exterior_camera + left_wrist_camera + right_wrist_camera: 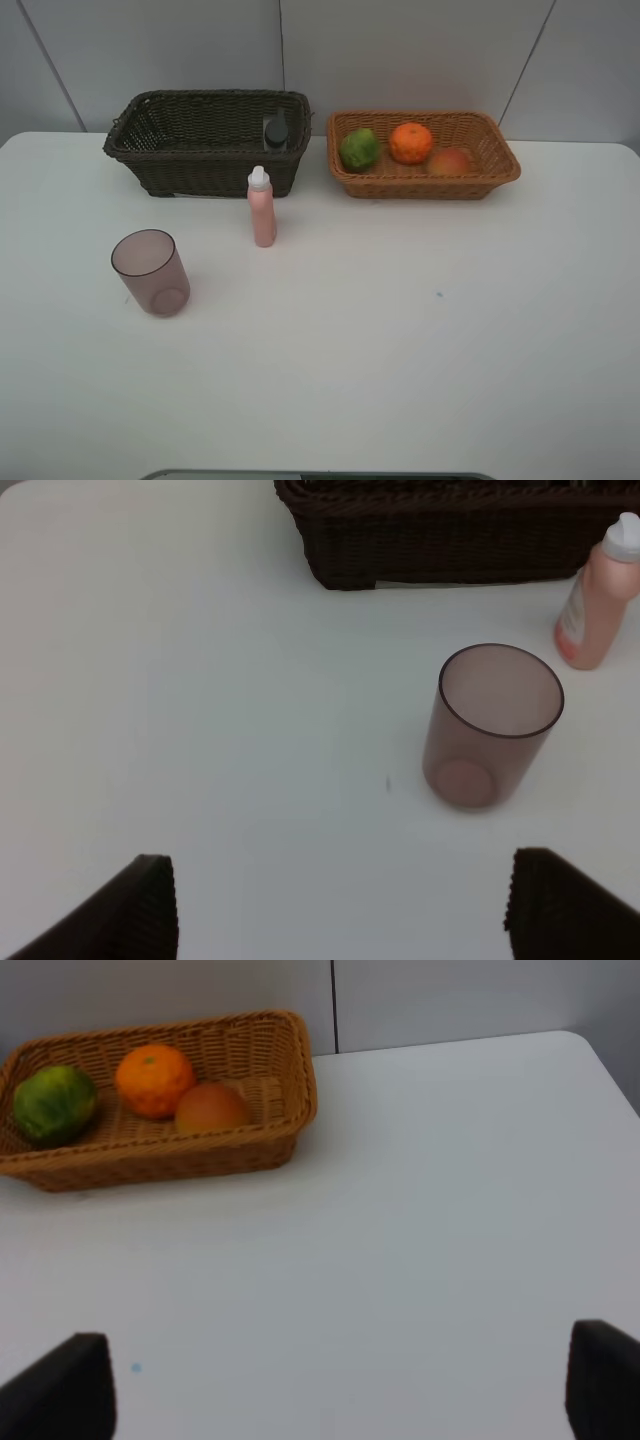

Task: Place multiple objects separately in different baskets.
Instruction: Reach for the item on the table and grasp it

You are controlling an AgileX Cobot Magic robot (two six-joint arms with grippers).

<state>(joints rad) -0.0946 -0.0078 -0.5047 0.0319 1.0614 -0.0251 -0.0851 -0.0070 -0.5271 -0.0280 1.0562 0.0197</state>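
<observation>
A dark brown basket point(160, 160) point(440, 540) stands at the back left with a dark bottle point(275, 131) inside, near its right end. The orange-tan basket point(500, 150) point(130, 1165) at the back right holds a green fruit point(359, 148) point(54, 1103), an orange point(410, 142) point(153, 1079) and a peach-like fruit point(450, 160) point(210, 1107). A pink bottle point(262, 208) point(595, 600) with a white cap stands upright before the dark basket. The mauve cup point(151, 272) point(490, 725) stands upright on the table's left. My left gripper point(340, 910) is open, short of the cup. My right gripper point(340, 1390) is open over bare table.
The white table point(400, 330) ends at a pale panelled wall behind the baskets. Its right edge shows in the right wrist view. A small dark speck point(438, 294) marks the table right of centre.
</observation>
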